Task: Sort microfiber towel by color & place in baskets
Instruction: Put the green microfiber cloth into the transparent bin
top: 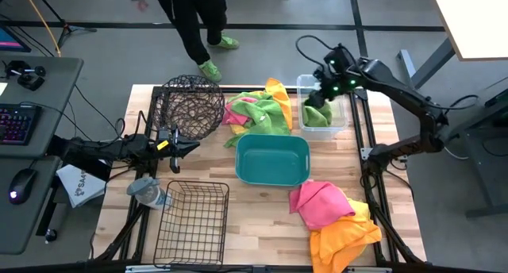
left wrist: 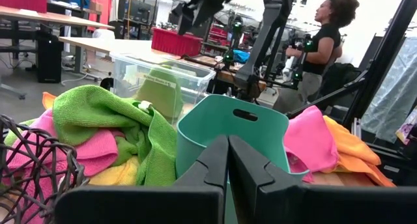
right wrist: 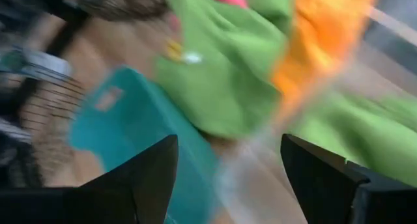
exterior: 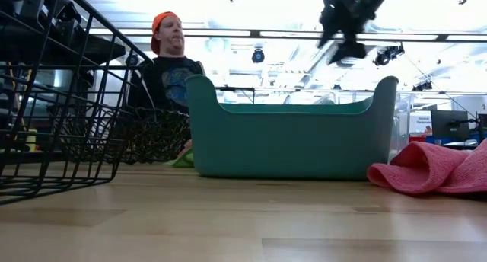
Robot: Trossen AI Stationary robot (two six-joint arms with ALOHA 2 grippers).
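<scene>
A green towel (top: 317, 117) lies in the clear plastic bin (top: 343, 122) at the far right. My right gripper (top: 321, 94) hovers above that bin, open and holding nothing; its wrist view (right wrist: 228, 146) is blurred. It also shows high in the low view (exterior: 346, 22). A heap of green, pink and orange towels (top: 258, 110) lies beside the bin. A pink towel (top: 317, 203) and an orange towel (top: 343, 237) lie at the near right. My left gripper (top: 184, 146) waits shut by the round wire basket (top: 190, 106), its fingertips together (left wrist: 228, 142).
The teal tub (top: 272, 158) stands mid-table and the rectangular black wire basket (top: 190, 221) at the near left. A grey-blue plastic bottle (top: 147, 192) lies by the left edge. A person (top: 198, 27) stands beyond the far edge, and another person (left wrist: 326, 42) farther off.
</scene>
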